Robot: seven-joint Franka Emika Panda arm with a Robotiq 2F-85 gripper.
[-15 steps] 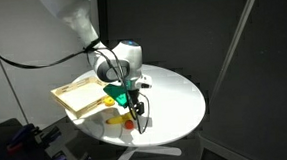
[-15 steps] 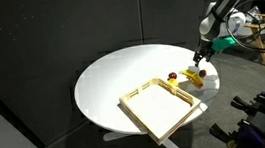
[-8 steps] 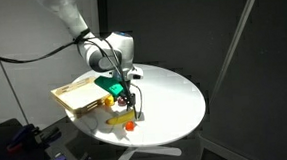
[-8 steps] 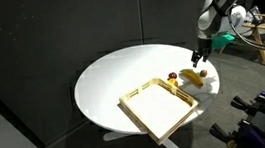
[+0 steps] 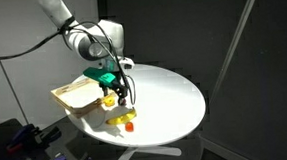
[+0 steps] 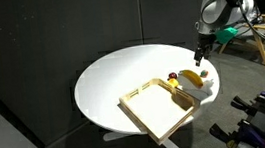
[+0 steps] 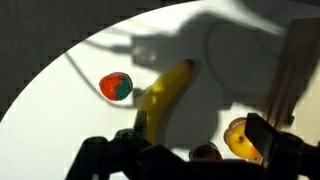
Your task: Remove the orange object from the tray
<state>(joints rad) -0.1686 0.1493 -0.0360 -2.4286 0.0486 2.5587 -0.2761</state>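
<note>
The orange-red object with a green patch (image 7: 116, 86) lies on the white table outside the tray, next to a yellow banana (image 7: 165, 92); it also shows in an exterior view (image 5: 130, 126). The wooden tray (image 5: 76, 95) looks empty in both exterior views (image 6: 159, 108). My gripper (image 7: 200, 138) hangs above the table beside the tray (image 5: 119, 91), open and empty, with the objects below it. It also shows in an exterior view (image 6: 203, 52).
A yellow-orange round fruit (image 7: 241, 138) and a dark red one (image 7: 207, 153) lie close to the tray's edge (image 7: 287, 70) under my fingers. The banana (image 5: 118, 119) lies near the round table's rim (image 5: 177, 133). Dark panels stand behind the table.
My gripper has lifted up and back toward the tray, away from the orange object, which stays on the table by the banana.
</note>
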